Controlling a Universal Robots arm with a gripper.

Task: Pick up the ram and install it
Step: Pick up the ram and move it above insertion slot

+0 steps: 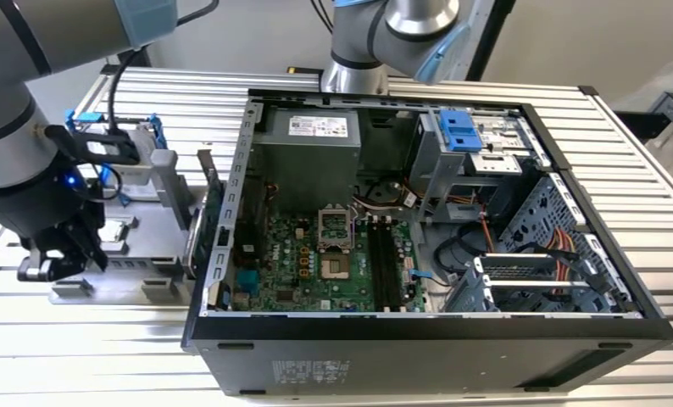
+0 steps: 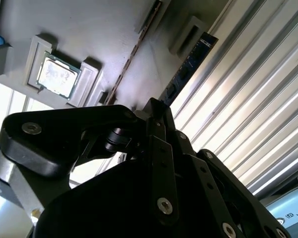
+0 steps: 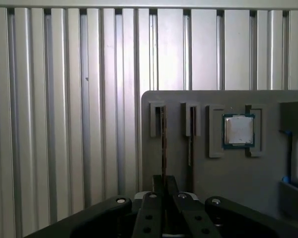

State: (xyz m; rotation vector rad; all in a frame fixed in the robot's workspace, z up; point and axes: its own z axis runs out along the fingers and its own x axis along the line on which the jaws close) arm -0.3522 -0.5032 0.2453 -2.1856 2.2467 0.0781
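Observation:
The ram [image 3: 163, 144] is a thin dark stick held on edge above the grey holder [image 3: 228, 173], which lies on the table at the exterior view's left. My black gripper [image 3: 164, 186] sits over its near end, shut on the ram, whose edge [image 2: 134, 54] runs straight in between the closed jaws [image 2: 158, 111]. The stick is clear of its slot. A second dark stick [image 3: 190, 134] stands in the neighbouring slot [image 2: 188, 64]. In the exterior view the gripper [image 1: 54, 263] hangs low over the holder's [image 1: 156, 284] near end.
A square silver processor chip [image 3: 238, 131] lies in the holder beside the sticks. A hard drive in a blue frame [image 1: 110, 144] stands at its far end. The open computer case [image 1: 427, 339] lies to the right, its long black motherboard slots [image 1: 384, 263] facing up. Ribbed metal tabletop [image 3: 64, 124] surrounds all.

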